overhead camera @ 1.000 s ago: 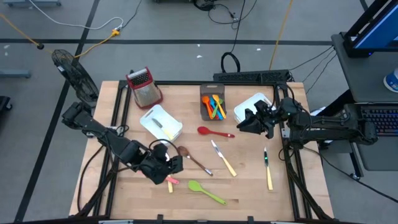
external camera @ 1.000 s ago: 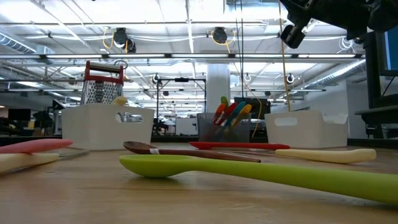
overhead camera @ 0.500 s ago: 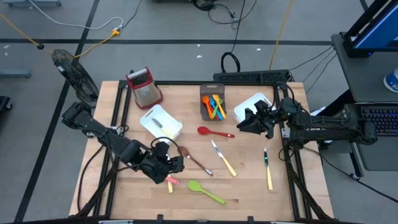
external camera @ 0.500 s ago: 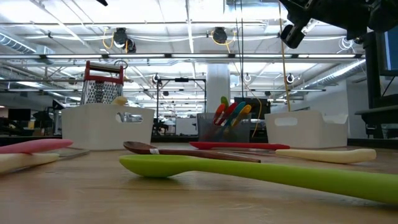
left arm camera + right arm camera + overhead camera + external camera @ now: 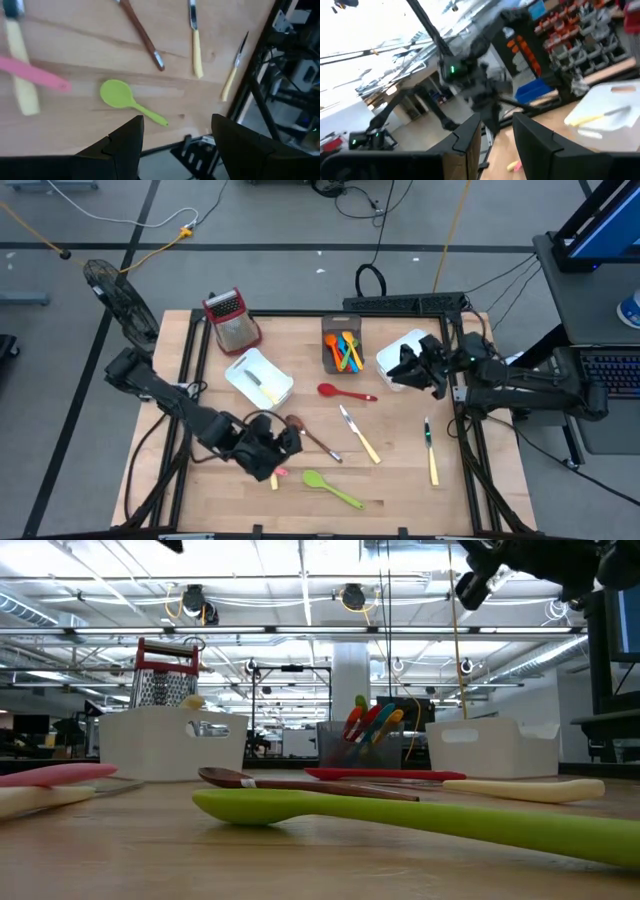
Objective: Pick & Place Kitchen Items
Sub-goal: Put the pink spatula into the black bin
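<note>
My left gripper hangs open and tipped down above the near left of the table, holding nothing. Just below it lie a pink spatula and a yellow-handled utensil. A green spoon, a brown spoon and a yellow-handled knife lie flat on the wood nearby. A red spoon lies mid-table and a second knife at the right. My right gripper is raised over the right white bin, open, with nothing between its fingers.
A red-topped grater stands at the far left. The left white bin holds a yellow knife. A dark grey bin holds several coloured utensils. The black frame rails run along the table's sides.
My left gripper has rolled about its own axis and edged slightly toward the table's right, staying open above the pink spatula. My right gripper has rolled a little and swung slightly toward the far edge. No utensil has moved.
</note>
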